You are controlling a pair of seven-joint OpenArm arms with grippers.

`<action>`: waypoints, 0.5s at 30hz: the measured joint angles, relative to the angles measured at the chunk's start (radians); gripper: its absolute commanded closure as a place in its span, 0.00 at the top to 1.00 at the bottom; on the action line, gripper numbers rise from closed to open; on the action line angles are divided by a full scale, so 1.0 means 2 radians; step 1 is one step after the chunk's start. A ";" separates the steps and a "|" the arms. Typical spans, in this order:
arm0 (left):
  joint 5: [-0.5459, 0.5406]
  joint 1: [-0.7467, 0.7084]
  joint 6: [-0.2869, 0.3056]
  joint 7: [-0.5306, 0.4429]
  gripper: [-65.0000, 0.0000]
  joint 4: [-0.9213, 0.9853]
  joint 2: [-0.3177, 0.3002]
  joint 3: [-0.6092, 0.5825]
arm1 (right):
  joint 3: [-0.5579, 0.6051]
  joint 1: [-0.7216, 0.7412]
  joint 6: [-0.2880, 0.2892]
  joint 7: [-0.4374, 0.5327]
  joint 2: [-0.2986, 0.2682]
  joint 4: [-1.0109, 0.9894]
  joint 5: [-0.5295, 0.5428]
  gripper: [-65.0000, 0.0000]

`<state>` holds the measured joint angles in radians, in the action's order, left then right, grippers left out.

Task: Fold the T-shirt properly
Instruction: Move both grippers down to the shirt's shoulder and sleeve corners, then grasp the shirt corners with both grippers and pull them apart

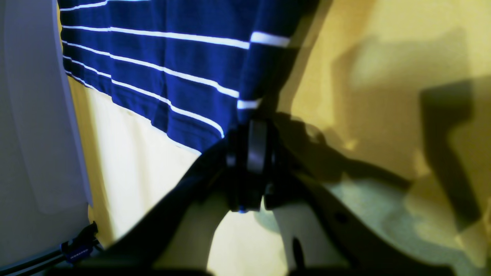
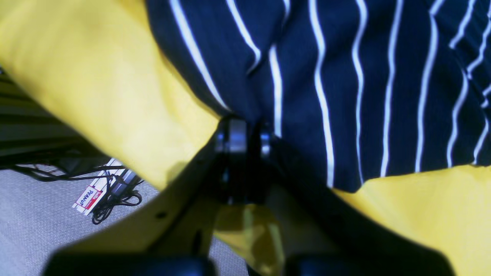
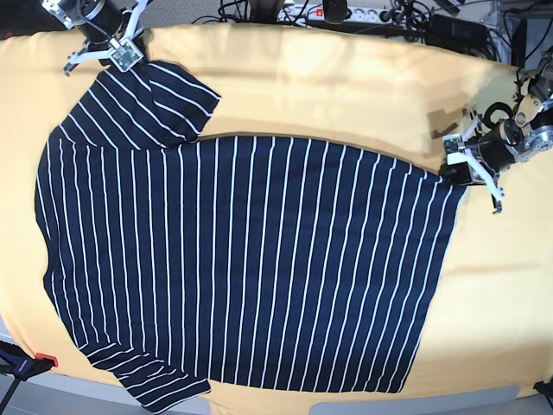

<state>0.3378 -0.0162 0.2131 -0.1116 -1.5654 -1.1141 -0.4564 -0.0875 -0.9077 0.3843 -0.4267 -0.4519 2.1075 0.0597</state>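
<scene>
Base view shows the T-shirt (image 3: 259,259) spread over the yellow cloth (image 3: 346,52) between the 2 pairs of jaws, most of it nearer the camera than they are. The left jaws (image 3: 471,169) pinch its hem-side corner and the right jaws (image 3: 128,54) pinch the sleeve at the far end, probably so that 1 edge can be lifted evenly and folded over.

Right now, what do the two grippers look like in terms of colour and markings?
The left gripper and right gripper look alike: black jaws, blurred up close, with pale, whitish fingers seen from the base view. No lettering is legible on either.
</scene>
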 measured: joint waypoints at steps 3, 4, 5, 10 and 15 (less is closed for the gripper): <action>0.000 0.000 0.000 0.000 0.00 0.000 0.000 0.000 | 0.000 0.000 0.000 -0.030 0.000 0.017 -0.005 0.00; 0.000 0.000 0.000 0.000 0.00 0.000 -0.002 0.000 | 0.000 -0.001 -0.002 -0.042 0.000 0.026 -0.008 0.00; 0.000 0.000 0.000 0.000 0.00 0.000 -0.003 0.000 | -0.001 -0.001 -0.002 -0.054 0.000 0.037 -0.010 0.00; 0.000 0.000 0.005 0.000 0.00 -0.006 -0.016 0.000 | -0.003 -0.006 -0.017 -0.073 -0.003 0.095 -0.048 0.00; -0.006 0.000 0.067 -0.010 0.00 -0.023 -0.032 0.000 | -0.003 -0.039 -0.022 -0.085 -0.004 0.114 -0.058 0.00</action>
<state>0.3248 -0.0158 0.3470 -0.1322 -1.6115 -1.1774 -0.4564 -0.0933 -0.9863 0.3401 -0.5961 -0.4603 2.3348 -0.0559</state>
